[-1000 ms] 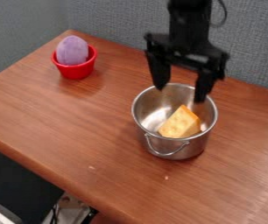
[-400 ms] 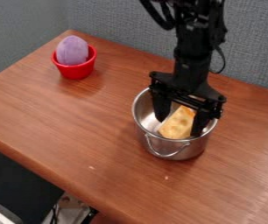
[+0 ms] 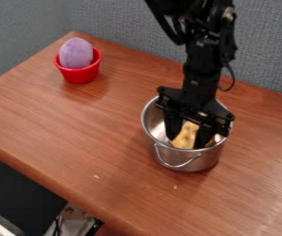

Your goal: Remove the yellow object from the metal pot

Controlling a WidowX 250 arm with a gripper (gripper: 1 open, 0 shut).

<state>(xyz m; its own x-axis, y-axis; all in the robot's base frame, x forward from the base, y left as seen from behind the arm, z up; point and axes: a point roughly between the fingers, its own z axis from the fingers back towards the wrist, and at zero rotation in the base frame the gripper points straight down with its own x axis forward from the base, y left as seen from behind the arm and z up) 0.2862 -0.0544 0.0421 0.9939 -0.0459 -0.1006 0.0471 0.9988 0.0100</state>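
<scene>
We have our black robot gripper (image 3: 193,127) down in the shiny silver metal pot (image 3: 184,159), its fingers around the yellow wedge-shaped block (image 3: 185,138). We can't tell if they squeeze it. We seem to be grabbing; next, we should hold tight and lift straight up. The pot's walls are close, so we mustn't bump the rim.

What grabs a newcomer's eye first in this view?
Probably the black gripper, reaching down into the shiny metal pot right of center, around the yellow block inside. Next, the purple egg-shaped object sitting in the red bowl at the table's far left.
</scene>
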